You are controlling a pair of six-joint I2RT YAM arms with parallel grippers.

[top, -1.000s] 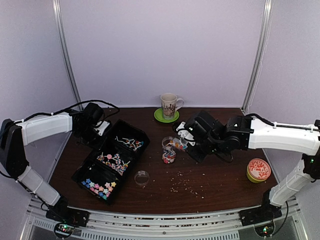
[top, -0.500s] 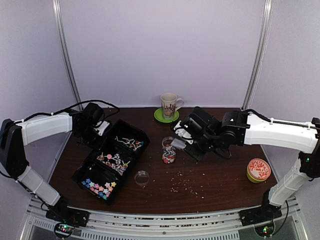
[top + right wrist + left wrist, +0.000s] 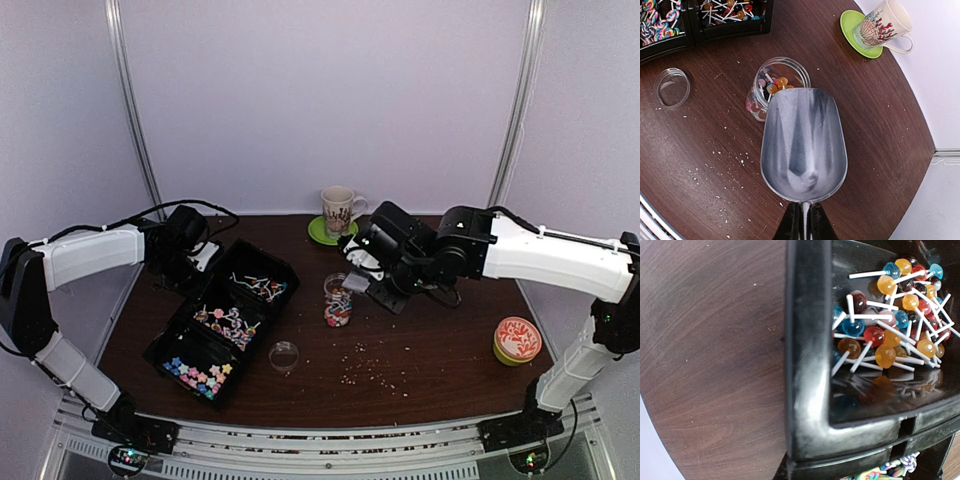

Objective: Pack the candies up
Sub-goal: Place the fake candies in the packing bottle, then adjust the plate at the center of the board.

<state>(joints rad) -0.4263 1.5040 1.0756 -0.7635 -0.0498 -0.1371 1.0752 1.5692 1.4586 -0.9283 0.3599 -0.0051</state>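
Right gripper (image 3: 801,222) clamped on scoop (image 3: 803,145) handle — long axis runs handle-to-mouth, mouth pointing at jar (image 3: 756,100) of candies (image 3: 775,87). Left gripper (image 3: 200,258) — grip unclear.

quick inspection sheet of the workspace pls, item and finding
surface: dark wood table, crumb-strewn
job's things: candies in black three-part tray; open jar part filled; empty metal scoop at its mouth; lid lying apart
clutter: pale crumbs, orange tin, mug on green saucer
end effectors: right end effector shut on scoop handle; left end effector at middle of tray's long left side, jaws unseen
cables: black cable looped over left arm
surroundings: plain pale walls
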